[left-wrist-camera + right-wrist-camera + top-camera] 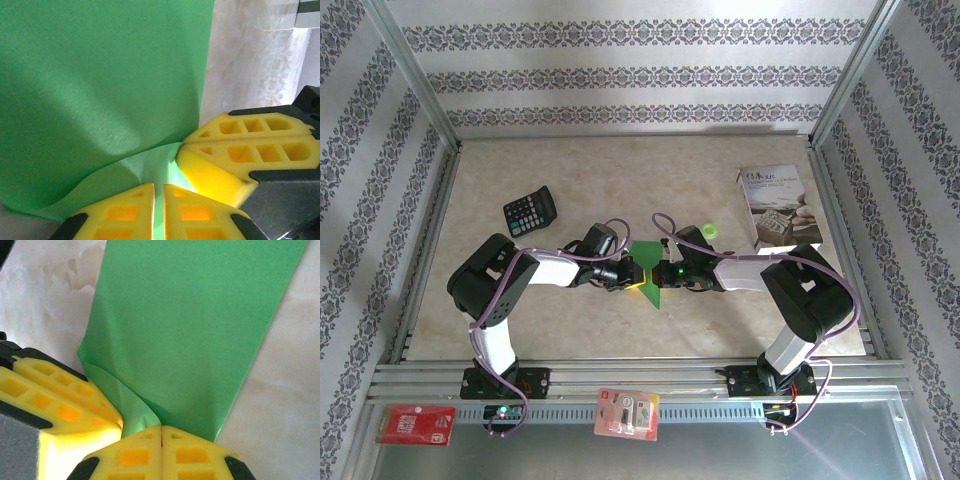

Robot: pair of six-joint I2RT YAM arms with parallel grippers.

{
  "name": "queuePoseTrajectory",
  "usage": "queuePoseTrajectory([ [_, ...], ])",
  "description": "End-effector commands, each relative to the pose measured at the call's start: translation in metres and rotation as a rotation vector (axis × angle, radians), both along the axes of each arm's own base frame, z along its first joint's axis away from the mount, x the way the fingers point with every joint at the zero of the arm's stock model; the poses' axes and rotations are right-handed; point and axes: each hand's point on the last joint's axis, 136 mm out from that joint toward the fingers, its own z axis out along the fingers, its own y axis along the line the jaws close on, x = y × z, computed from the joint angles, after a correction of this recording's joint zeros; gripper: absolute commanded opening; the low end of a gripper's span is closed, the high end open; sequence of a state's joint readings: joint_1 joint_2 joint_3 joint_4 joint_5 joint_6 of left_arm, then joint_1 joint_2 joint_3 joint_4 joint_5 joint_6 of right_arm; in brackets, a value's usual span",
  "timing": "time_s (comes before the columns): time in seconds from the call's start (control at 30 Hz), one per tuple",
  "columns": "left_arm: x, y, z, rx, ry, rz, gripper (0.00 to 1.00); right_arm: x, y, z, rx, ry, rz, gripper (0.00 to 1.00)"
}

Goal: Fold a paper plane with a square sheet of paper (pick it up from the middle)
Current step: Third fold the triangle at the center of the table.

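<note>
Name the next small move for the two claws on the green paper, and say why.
Probably close the left claw as an anchor and drag the right claw along the fold. The right claw is shut and the left part open on the green sheet of paper, almost tip to tip, and the turned-over flap there bulges in a soft curve, not a sharp crease.

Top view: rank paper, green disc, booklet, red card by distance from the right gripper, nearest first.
1. paper: centre, pinched in the right gripper fingers.
2. green disc: just beyond it, to the right.
3. booklet: far right of the table.
4. red card: near-left corner, in front of the bases.
</note>
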State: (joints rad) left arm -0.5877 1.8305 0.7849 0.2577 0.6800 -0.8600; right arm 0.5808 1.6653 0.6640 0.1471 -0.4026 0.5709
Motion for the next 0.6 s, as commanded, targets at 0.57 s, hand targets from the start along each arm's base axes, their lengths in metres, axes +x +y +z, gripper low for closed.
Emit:
queuePoseTrajectory([
  [0.57, -0.031, 0.038, -0.059, 0.204, 0.118, -0.016, 0.00, -0.007, -0.020, 0.021, -0.064, 0.028, 0.004, 0.18],
])
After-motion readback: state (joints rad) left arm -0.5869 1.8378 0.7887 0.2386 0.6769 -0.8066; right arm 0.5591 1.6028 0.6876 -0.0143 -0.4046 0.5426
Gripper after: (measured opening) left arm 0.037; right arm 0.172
